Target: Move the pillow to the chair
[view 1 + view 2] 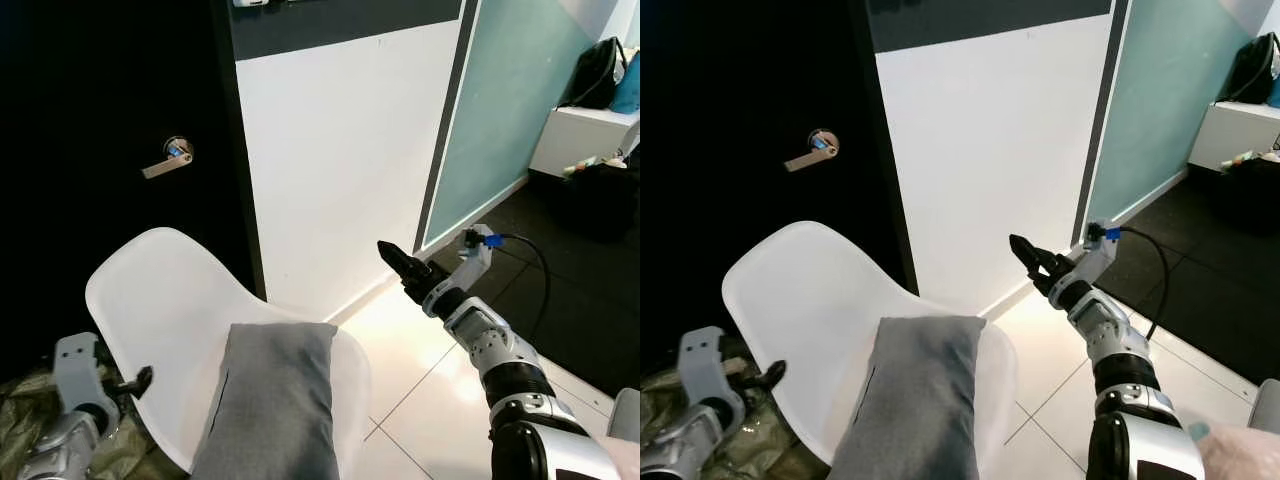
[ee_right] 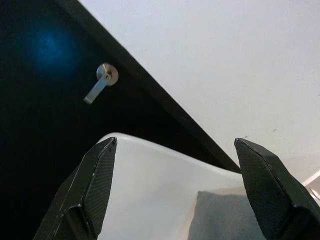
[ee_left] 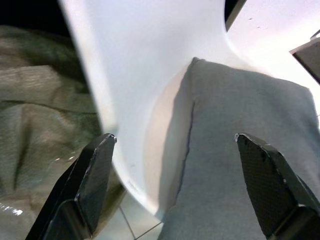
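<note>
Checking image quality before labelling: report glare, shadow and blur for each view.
Eye views: sharp, glare on the floor tiles, door nearly black. Left wrist view: pillow soft, shadow on the chair. Right wrist view: blurred fingers, blue flare on the door.

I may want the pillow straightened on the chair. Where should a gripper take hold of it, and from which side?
Probably the pillow's top edge, from the robot's right: it lies lengthwise on the chair seat, that edge is exposed, and the open right gripper is raised well off to that side.

Open floor (image 1: 440, 400) lay right of the chair (image 1: 160, 300); the door (image 1: 100, 120) and wall (image 1: 340, 150) perhaps stood close behind it.
</note>
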{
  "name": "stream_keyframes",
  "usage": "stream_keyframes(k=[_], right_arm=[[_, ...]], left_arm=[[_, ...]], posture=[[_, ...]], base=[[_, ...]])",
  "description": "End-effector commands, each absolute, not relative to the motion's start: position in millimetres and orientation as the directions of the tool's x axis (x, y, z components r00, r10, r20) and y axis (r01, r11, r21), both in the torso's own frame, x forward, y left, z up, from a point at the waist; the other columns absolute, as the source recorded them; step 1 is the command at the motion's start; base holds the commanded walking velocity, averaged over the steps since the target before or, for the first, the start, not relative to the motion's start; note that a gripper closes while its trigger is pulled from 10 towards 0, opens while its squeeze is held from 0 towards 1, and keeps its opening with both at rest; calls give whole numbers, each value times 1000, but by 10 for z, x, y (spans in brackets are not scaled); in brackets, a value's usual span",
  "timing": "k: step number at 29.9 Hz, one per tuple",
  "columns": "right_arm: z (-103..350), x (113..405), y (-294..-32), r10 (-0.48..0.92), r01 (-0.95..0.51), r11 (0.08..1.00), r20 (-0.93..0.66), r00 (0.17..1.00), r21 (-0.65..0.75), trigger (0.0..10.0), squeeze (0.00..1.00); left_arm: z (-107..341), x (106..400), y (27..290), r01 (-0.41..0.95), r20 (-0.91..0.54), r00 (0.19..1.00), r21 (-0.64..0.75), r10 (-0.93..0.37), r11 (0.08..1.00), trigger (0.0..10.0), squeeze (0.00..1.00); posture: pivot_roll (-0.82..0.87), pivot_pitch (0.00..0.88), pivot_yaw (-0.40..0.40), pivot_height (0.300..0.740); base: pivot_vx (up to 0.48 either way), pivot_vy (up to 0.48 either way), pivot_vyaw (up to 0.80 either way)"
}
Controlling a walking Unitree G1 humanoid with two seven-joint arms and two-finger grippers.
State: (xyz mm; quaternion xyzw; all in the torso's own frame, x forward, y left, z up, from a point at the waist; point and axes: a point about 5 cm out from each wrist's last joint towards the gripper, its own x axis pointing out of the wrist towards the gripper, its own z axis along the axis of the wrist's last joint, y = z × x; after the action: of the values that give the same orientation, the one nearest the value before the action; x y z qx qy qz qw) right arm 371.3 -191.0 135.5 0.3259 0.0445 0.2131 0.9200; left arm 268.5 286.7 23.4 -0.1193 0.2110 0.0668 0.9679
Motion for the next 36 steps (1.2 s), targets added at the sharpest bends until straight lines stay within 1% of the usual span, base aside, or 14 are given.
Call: stream_keyframes(k=[1,18,21,23,24,25,26,27,28,29,30,32,35,36], right_arm=[[1353,3707,-1875,434,-375,680,66,899,631,10000,0],[1387,3712,-1895,443,-386,678,71,894,626,10000,0],[1381,3711,-1890,445,-385,678,68,893,626,10000,0],[1368,3709,-1878,448,-385,681,61,892,623,10000,0],[1368,3709,-1878,448,-385,681,61,892,623,10000,0],[1349,3704,-1867,453,-384,684,52,890,620,10000,0],[1333,3701,-1861,454,-381,687,43,890,619,10000,0],[1333,3701,-1861,454,-381,687,43,890,619,10000,0],[1296,3696,-1842,455,-371,700,20,890,610,10000,0],[1278,3694,-1832,455,-367,708,7,890,604,10000,0],[1278,3694,-1832,455,-367,708,7,890,604,10000,0],[1227,3677,-1810,464,-365,720,-18,886,590,10000,0],[1062,3608,-1847,451,-322,749,-88,888,579,10000,0],[1062,3608,-1847,451,-322,749,-88,888,579,10000,0]], left_arm=[[213,2676,2834,-169,-436,897,-184,73,968,10000,0],[87,2635,2728,-139,-494,869,-163,41,977,10000,0],[88,2665,2636,-110,-487,873,-151,23,982,10000,0],[163,2741,2492,-57,-437,899,-151,-15,987,10000,0],[163,2741,2492,-57,-437,899,-151,-15,987,10000,0],[264,2803,2351,23,-378,924,-96,-58,995,10000,0],[266,2811,2342,-15,-375,927,-85,-18,996,10000,0],[266,2811,2342,-15,-375,927,-85,-18,996,10000,0],[230,2793,2330,-81,-372,927,-80,45,993,10000,0],[210,2777,2319,-99,-369,927,-80,63,992,10000,0],[210,2777,2319,-99,-369,927,-80,63,992,10000,0],[97,2708,2212,-58,-394,919,-79,22,995,10000,0],[-95,2596,2124,-58,-471,882,-62,22,996,10000,0],[-95,2596,2124,-58,-471,882,-62,22,996,10000,0]], posture=[[-112,5,10,740],[-125,0,1,740],[-125,0,1,740],[-123,0,-2,740],[-123,0,-2,740],[-126,0,-3,740],[-132,0,-6,740],[-132,0,-6,740],[-143,0,-4,740],[-143,0,-4,740],[-143,0,-4,740],[-173,0,-5,740],[-187,0,-8,740],[-187,0,-8,740]], base=[[0,0,0],[0,0,0],[0,0,0],[0,0,0],[0,0,0],[0,0,0],[0,0,0],[0,0,0],[0,0,0],[0,0,0],[0,0,0],[0,0,0],[0,0,0],[0,0,0]])
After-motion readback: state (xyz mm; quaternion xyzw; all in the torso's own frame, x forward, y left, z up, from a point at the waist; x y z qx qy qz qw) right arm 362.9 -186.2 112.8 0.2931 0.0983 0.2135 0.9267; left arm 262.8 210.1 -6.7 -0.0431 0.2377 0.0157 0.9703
